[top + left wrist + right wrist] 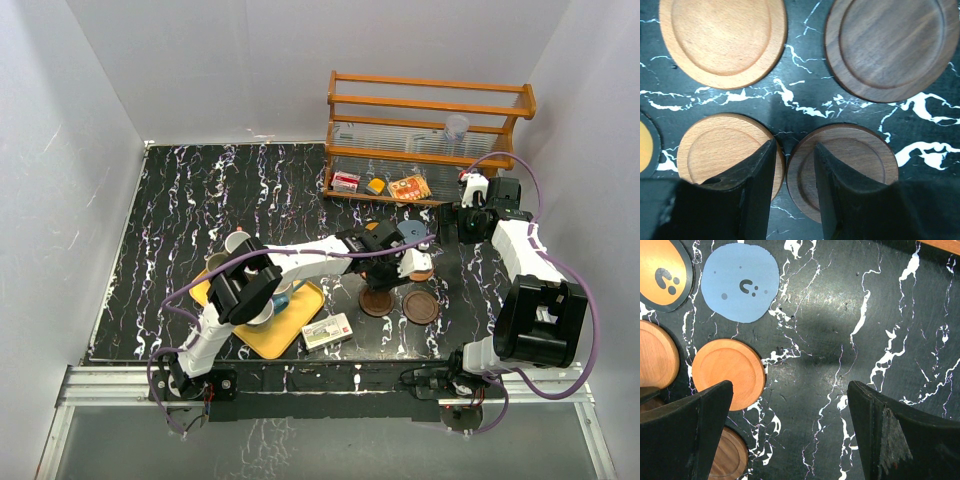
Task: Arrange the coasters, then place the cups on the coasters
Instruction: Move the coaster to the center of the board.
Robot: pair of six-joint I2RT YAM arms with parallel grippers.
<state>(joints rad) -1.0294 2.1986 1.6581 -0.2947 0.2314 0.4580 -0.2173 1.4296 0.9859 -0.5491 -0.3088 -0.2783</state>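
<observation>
My left gripper (795,145) points down at a slant over a two-by-two group of wooden coasters. Its jaws stand a little apart with nothing held. One finger covers the right edge of a light wood coaster (715,147); the other lies over a dark brown coaster (860,155), whose left rim shows in the gap. Behind them lie another light coaster (722,40) and another dark one (892,47). My right gripper (790,385) is wide open above bare table, right of the grey-blue coaster (740,282) and an orange-brown one (729,372). The cups (240,243) stand on the yellow tray (290,338) at the left.
A wooden rack (430,130) at the back right holds a clear plastic cup (455,127), with small packets (410,188) at its foot. A small box (327,331) lies beside the tray. An orange disc with a dark rim (660,275) sits left of the grey-blue coaster.
</observation>
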